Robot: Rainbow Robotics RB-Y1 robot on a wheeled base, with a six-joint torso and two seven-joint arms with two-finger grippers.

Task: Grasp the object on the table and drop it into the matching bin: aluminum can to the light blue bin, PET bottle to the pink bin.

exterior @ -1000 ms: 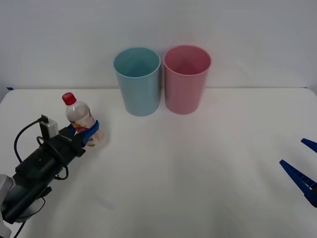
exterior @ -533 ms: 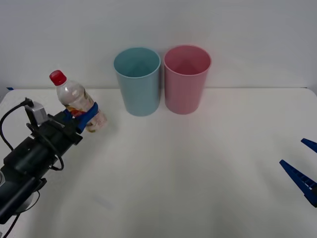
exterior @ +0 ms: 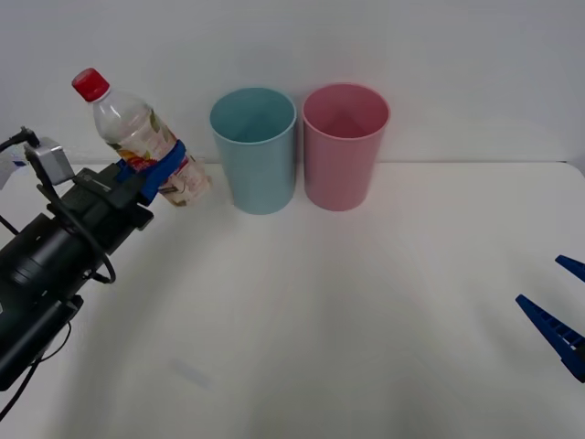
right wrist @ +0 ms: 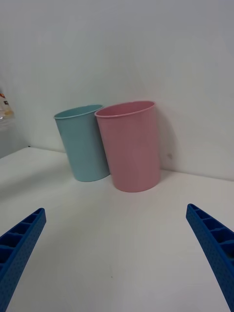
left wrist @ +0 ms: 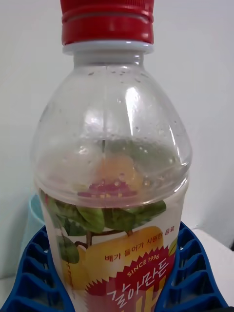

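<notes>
Your right end effector (exterior: pixel 559 308) hangs released, fingers spread wide, over the bench's (exterior: pixel 366 311) near right edge. Your left end effector (exterior: pixel 155 171) clamps the PET bottle (exterior: pixel 142 139) around its label, tilted, above the bench's far left. Beyond, along the far edge, stand the light blue bin (exterior: pixel 254 149) and pink bin (exterior: pixel 345 144), side by side.

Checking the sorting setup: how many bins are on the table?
2, side by side at the table's far edge: the light blue bin to the robot's left, the pink bin to its right. Nothing in view could hide another.
</notes>
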